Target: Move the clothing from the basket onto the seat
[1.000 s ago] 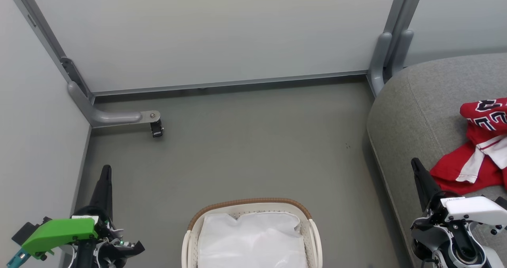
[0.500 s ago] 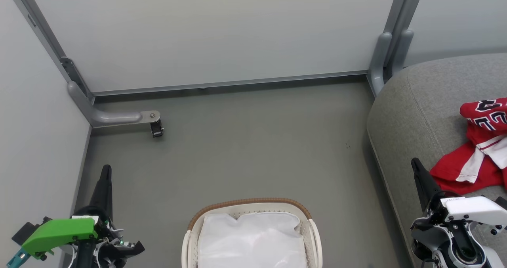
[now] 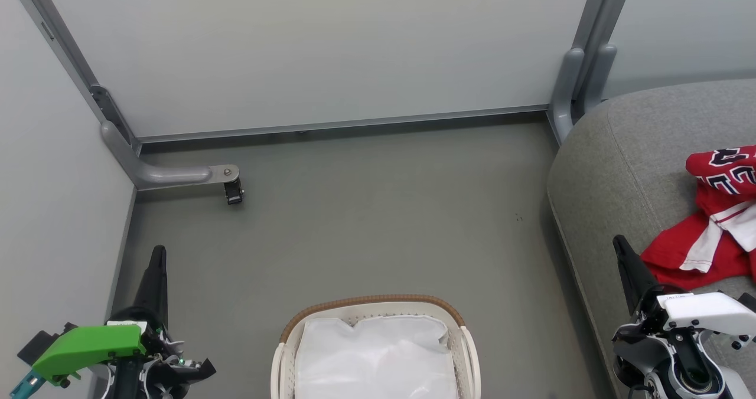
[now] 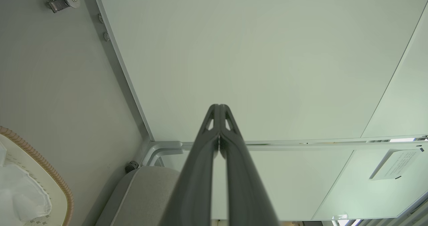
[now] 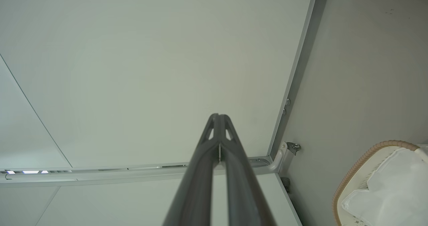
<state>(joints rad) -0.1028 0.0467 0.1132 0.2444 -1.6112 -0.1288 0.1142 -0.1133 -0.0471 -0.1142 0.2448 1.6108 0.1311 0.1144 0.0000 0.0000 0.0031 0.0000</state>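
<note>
Red clothing (image 3: 709,222), a jersey with dark lettering and white trim, lies crumpled on the grey seat (image 3: 614,169) at the right edge of the head view. The cream basket (image 3: 466,340) with a brown braided rim stands on the floor at bottom centre, holding only its white lining cloth (image 3: 375,357). My left gripper (image 3: 157,251) rests at lower left, shut, with nothing in it. My right gripper (image 3: 619,242) is shut and holds nothing at lower right, its tip beside the clothing's near edge. Both wrist views show tips pressed together: left gripper (image 4: 219,107), right gripper (image 5: 219,116). The basket rim (image 4: 40,159) and rim (image 5: 361,159) show at the edges.
Pale partition walls (image 3: 331,51) enclose the grey floor (image 3: 366,222) behind and on the left. A grey support foot with a small black caster (image 3: 234,193) juts from the left corner. Another post foot (image 3: 570,86) stands by the seat's far corner.
</note>
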